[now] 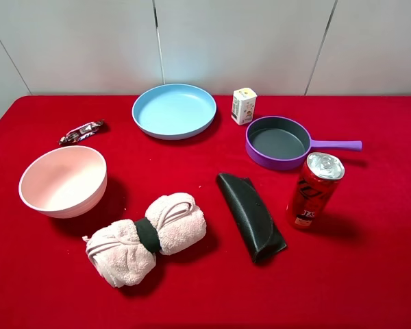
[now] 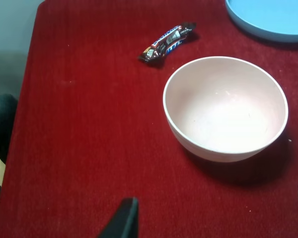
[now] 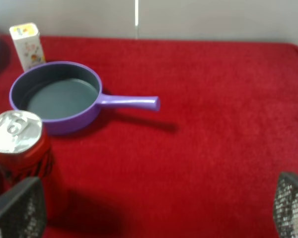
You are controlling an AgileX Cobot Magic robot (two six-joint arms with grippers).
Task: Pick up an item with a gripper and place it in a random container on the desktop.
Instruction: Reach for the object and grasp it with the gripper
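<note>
Overhead view: can point(image 1: 315, 190) stands upright on the red worktop point(image 1: 370, 267), just in front of the purple pan point(image 1: 277, 142) near the root of its handle, touching nothing that can be seen. Only this view takes in the rolled towel point(image 1: 147, 236) with its black band point(image 1: 148, 234) and the black pouch point(image 1: 250, 214) between towel and can. It also shows the blue plate point(image 1: 174, 110), pink bowl point(image 1: 63, 180), small carton point(image 1: 244, 105) and candy bar point(image 1: 82, 131). The grippers show only in the wrist views. Right wrist view: right gripper point(image 3: 154, 210) is low over the cloth, jaws spread wide and grasping nothing. The can stands just ahead of one finger pad point(image 3: 17, 210), pan and carton beyond. Left wrist view: one dark finger of the left gripper point(image 2: 125, 221) over bare cloth near the bowl; whether its jaws are released or clenched I cannot tell. Writing: white and black lettering on the can, print on carton and candy wrapper, all too small to read.
</note>
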